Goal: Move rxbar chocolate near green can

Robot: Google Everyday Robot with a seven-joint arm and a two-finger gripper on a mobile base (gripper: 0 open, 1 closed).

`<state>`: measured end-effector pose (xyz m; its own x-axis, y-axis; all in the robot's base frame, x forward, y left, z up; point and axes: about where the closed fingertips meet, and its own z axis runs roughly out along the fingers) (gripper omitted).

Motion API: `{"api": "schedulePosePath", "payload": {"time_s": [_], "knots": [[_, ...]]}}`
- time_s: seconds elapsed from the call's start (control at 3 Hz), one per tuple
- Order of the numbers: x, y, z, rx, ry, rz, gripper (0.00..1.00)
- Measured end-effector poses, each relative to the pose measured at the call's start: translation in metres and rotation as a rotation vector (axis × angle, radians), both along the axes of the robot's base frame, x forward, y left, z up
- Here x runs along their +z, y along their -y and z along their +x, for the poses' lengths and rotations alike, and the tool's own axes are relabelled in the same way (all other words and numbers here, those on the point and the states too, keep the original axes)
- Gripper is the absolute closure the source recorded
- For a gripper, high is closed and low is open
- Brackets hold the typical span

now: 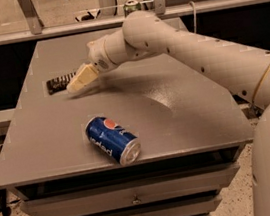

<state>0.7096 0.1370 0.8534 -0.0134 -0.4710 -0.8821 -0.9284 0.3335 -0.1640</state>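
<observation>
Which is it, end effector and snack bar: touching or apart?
Cannot tell. The camera view shows the end effector overlapping one end of the snack bar; neither contact nor a gap shows plainly.

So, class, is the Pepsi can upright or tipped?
Tipped: the Pepsi can lies on its side, silver end showing; the gripper is by the rxbar chocolate.

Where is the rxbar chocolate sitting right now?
In the camera view, the rxbar chocolate lies flat on the far left part of the table, with the claw at its right end and the Pepsi can nearer the front edge.
</observation>
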Motion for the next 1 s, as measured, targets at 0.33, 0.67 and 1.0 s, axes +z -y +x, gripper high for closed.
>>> {"api": "schedulePosePath", "payload": {"time_s": [0.33, 0.67, 1.0], "knots": [[-0.0046, -0.0048, -0.0014, 0.004, 0.0, 0.016, 0.17], [-0.0086, -0.0062, -0.004, 0.005, -0.006, 0.027, 0.41], [-0.0109, -0.0053, -0.0068, 0.0, -0.013, 0.033, 0.64]]}}
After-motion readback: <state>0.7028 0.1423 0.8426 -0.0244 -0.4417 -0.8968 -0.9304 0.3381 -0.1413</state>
